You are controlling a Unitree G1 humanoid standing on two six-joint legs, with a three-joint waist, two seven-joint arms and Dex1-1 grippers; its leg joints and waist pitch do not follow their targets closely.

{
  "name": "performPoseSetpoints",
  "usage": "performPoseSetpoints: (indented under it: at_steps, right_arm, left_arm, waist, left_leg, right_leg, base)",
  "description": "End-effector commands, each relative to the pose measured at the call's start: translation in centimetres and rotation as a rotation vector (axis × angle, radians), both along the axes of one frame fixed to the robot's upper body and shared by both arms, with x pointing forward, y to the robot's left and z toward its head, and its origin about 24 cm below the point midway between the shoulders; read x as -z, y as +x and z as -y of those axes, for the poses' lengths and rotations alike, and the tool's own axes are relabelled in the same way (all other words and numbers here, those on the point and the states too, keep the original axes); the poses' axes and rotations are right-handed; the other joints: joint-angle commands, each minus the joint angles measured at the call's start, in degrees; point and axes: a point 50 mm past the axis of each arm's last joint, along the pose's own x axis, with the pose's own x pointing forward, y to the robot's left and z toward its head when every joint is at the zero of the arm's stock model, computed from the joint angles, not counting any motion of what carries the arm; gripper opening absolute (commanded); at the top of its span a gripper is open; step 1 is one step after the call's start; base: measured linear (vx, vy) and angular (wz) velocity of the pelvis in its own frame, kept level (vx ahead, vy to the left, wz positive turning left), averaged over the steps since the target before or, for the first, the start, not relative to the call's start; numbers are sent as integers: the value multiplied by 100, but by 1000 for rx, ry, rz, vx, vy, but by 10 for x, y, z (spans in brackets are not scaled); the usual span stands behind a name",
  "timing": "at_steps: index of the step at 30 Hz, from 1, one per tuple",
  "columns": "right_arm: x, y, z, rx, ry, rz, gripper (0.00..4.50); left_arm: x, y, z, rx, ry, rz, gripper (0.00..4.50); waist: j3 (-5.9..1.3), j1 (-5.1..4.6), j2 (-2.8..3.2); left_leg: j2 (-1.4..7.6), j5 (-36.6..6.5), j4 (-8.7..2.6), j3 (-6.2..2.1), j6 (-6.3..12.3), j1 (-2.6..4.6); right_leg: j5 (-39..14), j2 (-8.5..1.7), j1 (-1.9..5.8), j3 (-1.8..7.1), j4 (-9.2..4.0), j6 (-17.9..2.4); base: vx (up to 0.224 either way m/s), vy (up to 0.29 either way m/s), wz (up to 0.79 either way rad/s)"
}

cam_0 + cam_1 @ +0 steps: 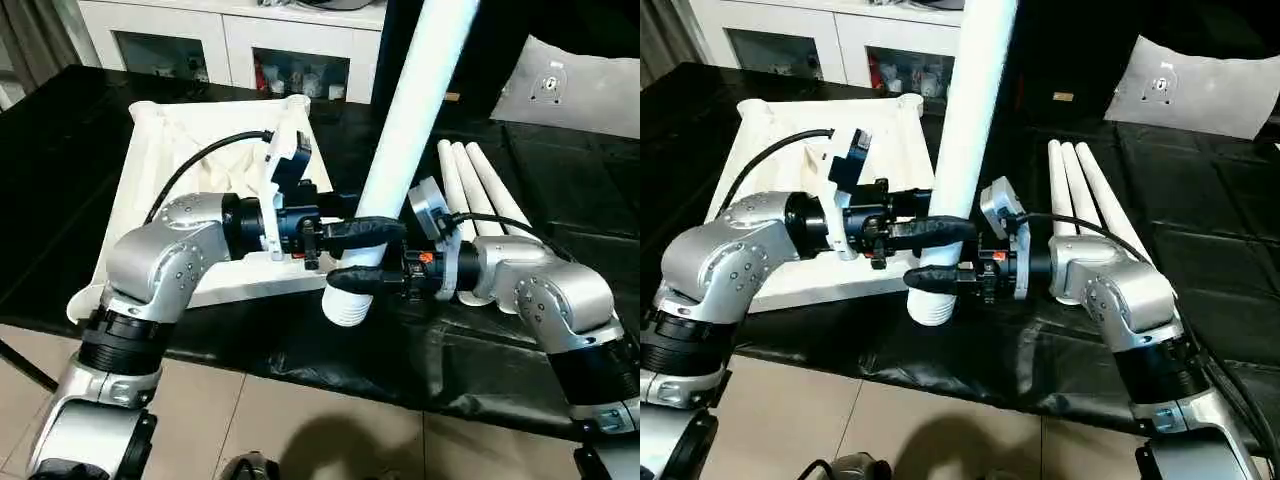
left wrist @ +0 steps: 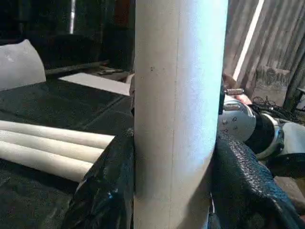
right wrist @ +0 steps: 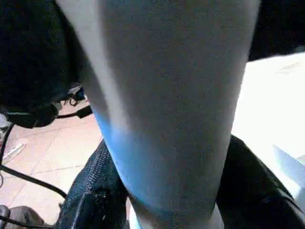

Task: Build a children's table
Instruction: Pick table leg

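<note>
Left gripper (image 1: pixel 362 230) clamped on white leg (image 1: pixel 405 130), right gripper (image 1: pixel 362 279) clamped just below, mid-frame. Leg near upright, threaded end low. Table top (image 1: pixel 165 150) upside down, probably, at left. Three spare legs (image 1: pixel 470 185) lie right on black workbench (image 1: pixel 560 190).

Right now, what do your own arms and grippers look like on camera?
Both arms are silver metal with rounded, screw-dotted elbow housings and black ribbed bands lower down. A black cable loops over the left arm; another runs along the right arm. Each gripper, left and right, has two black textured fingers in front of a wrist camera bracket, white on the left and grey on the right.
</note>
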Motion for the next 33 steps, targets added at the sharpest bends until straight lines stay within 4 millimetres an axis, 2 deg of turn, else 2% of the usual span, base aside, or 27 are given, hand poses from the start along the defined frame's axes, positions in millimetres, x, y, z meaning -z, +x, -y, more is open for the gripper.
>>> performPoseSetpoints:
  at_steps: [1,2,3,6,9,11,18,19,21,22,25,29,31,33]
  right_arm:
    - [1,-2,-5,-7,2,-8,199]
    - [1,-2,-5,-2,4,-8,199]
    - [1,-2,-5,0,6,-8,199]
    - [1,0,-6,20,15,-7,194]
    - [1,2,-7,44,18,-4,192]
    - [0,3,-7,59,28,-2,191]
    - [2,2,-6,107,80,-17,191]
    - [2,2,-6,107,80,-17,191]
    - [2,0,-4,128,122,-35,191]
    - [2,-1,-4,131,128,-37,191]
    - [2,-2,-3,140,141,-40,191]
    - [2,-3,-3,203,186,-31,191]
    - [1,-2,-3,230,201,-22,191]
    - [1,0,-2,329,220,-5,191]
  left_arm:
    - [-6,-5,6,23,10,40,257]
    - [-5,-6,7,31,20,40,257]
    - [-4,-7,8,32,28,40,260]
    - [0,-6,13,13,60,49,298]
    - [4,-1,15,-46,108,74,308]
    - [3,-1,15,-51,100,75,335]
    - [-16,-10,13,16,-156,14,394]
    - [-16,-10,13,16,-156,14,401]
    - [-19,-15,10,61,-289,-25,415]
    - [-19,-16,10,65,-313,-34,435]
    - [-21,-17,9,76,-379,-50,448]
    - [-26,-11,4,-24,-512,-75,450]
    - [-26,-9,1,-57,-535,-81,450]
    - [-24,-3,-6,-162,-530,-77,450]
  waist:
    - [-487,7,-41]
    - [-486,13,-4]
    - [-483,-1,-21]
    - [-489,0,-7]
    - [-487,5,-14]
    - [-486,3,-7]
    - [-492,15,-7]
    - [-492,15,-7]
    - [-485,17,34]
    - [-486,17,24]
    - [-487,8,18]
    - [-474,8,47]
    - [-472,6,29]
    - [-464,-18,52]
  left_leg:
    - [483,-452,-362,-121,258,103]
    - [482,-454,-361,-129,255,99]
    - [495,-491,-370,-130,262,108]
    - [498,-490,-372,-135,224,108]
    - [495,-507,-370,-133,207,109]
    - [497,-515,-376,-137,194,108]
    - [482,-498,-359,-124,180,96]
    - [482,-498,-359,-124,180,96]
    - [486,-581,-367,-133,195,98]
    - [488,-611,-365,-132,196,102]
    - [491,-647,-377,-141,191,105]
    - [496,-788,-384,-144,96,108]
    - [505,-846,-395,-146,54,112]
    - [496,-943,-407,-154,13,115]
  right_leg:
    - [-195,-551,299,275,-410,-1527]
    - [-196,-548,296,273,-404,-1525]
    - [-212,-541,287,276,-415,-1510]
    - [-146,-545,295,272,-407,-1530]
    - [-170,-549,301,278,-416,-1503]
    - [-203,-550,301,279,-420,-1471]
    - [-38,-552,307,270,-400,-1618]
    - [-38,-552,307,270,-400,-1618]
    - [-111,-551,303,269,-412,-1611]
    - [-130,-552,302,272,-420,-1611]
    - [-176,-535,299,266,-420,-1583]
    - [-356,-547,296,275,-452,-1549]
    - [-392,-551,302,278,-462,-1533]
    - [-511,-535,281,281,-478,-1440]
  base:
    - [0,0,0]
    - [0,0,0]
    - [0,0,0]
    - [0,0,0]
    - [0,0,0]
    - [0,0,0]
    - [0,0,0]
    - [0,0,0]
    - [0,0,0]
    - [0,0,0]
    - [0,0,0]
    - [0,0,0]
    - [0,0,0]
    - [0,0,0]
